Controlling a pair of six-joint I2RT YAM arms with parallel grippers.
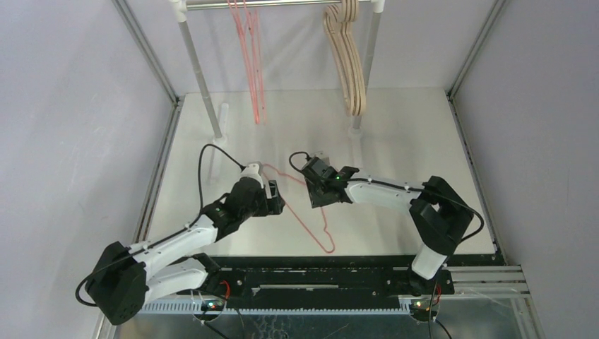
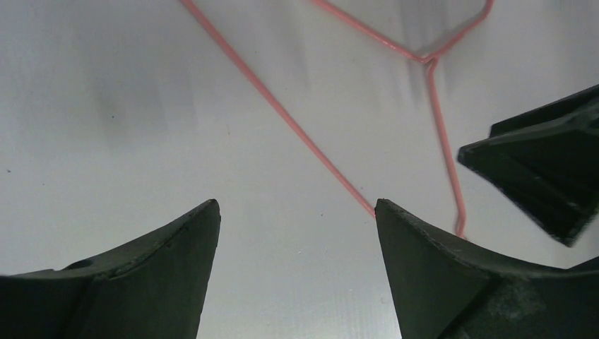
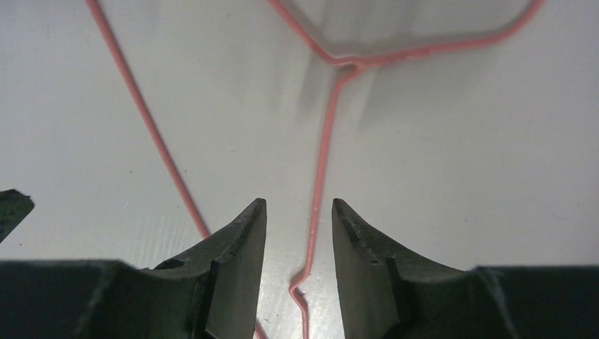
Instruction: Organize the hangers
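Top view, step in hand: picking up the last loose pink hanger (image 1: 304, 226), which lies flat on the table (image 1: 395, 141) between the left gripper (image 1: 277, 198) and the right gripper (image 1: 318, 185).
Top view, surroundings: hung pink hangers (image 1: 253, 63) and wooden hangers (image 1: 350, 63) hang in separate groups on the rail (image 1: 282, 3), well away from the arms.
Left wrist view, left gripper (image 2: 295, 206): jaws spread wide and holding nothing. The hanger's wire (image 2: 282, 116) runs up to its right fingertip.
Left wrist view, in the way: the right gripper's finger (image 2: 544, 176) sits close by, so the arms could collide.
Right wrist view, right gripper (image 3: 299, 203): jaws are partly apart, above the hanger's shoulder wire without pinching it.
Next move, judged: close on the neck, lift, then carry the hook to the pink group.
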